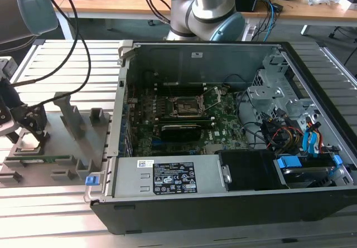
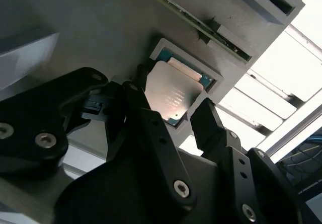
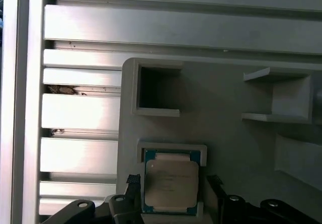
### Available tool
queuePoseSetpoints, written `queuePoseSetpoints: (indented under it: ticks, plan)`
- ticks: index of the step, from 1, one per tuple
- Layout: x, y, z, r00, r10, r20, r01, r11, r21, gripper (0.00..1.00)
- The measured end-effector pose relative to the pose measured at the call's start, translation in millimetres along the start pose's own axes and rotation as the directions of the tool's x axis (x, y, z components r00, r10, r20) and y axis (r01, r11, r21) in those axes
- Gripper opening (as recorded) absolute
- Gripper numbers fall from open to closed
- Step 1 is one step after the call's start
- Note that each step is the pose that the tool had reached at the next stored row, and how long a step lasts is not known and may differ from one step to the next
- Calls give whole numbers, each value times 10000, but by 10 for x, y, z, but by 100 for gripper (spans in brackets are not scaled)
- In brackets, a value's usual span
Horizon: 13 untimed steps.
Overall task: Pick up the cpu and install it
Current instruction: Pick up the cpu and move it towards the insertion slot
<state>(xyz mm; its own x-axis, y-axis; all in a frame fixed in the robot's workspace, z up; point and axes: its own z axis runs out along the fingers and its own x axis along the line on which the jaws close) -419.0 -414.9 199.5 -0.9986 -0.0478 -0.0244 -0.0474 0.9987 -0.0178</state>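
- The tool (image 1: 32, 130) hangs low over the grey fixture plate (image 1: 67, 143) at the exterior view's left, about 9 o'clock from the open computer case (image 1: 167, 214). Both stand on the slotted metal bench (image 1: 50, 214).
- The cpu (image 3: 171, 183) lies flat in a shallow square recess of that plate, metal top up, with a blue-green rim showing round it in both wrist views. It is not yet lifted.
- In the first wrist view the tool (image 3: 172, 191) sits directly above the cpu, which lies between the two dark fingers (image 3: 132, 182).
- The tool is released: its fingers stand spread, one outside each of two opposite edges of the chip. I judge a thin gap on either side, so nothing is gripped.
- In the second wrist view the tool (image 2: 173, 114) shows the same straddle over the cpu (image 2: 173, 89). One finger (image 2: 207, 119) is just beside a corner of the recess, and I cannot tell whether it touches.
- The chip is close to square, so it has no real long axis. What counts is that the fingers' closing line runs squarely across two parallel edges, not across corners.
- The dark socket (image 1: 187, 107) on the board inside the case lies well apart from the tool, at about 3 o'clock from it in the exterior view. Its frame looks empty, though I cannot be sure.
- One arm works here, so no choice of arm arises.
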Motion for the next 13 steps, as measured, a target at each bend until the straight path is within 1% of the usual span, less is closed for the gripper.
queuePoseSetpoints:
  ticks: [1, 3, 4, 5, 8, 11, 12, 13]
  plan:
    - [1, 0, 36, 10000, 1, -1, -1, 10000, -34, 62]
    - [2, 1, 65, 10000, 5, 7, -4, 9999, -167, 62]
    - [3, 0, 78, 10000, 3, 4, -2, 9999, -168, 62]
    - [5, -14, 92, 10000, 2, 6, -2, 9999, -169, 62]
    - [6, -19, 113, 10000, 2, 5, -2, 9999, -170, 62]
    - [6, -19, 116, 10000, 2, 5, -2, 9999, -171, 62]
    - [6, -19, 116, 10000, 1, 6, -1, 9999, -171, 60]
    - [6, -19, 117, 10000, 1, 6, -1, 9999, -171, 55]
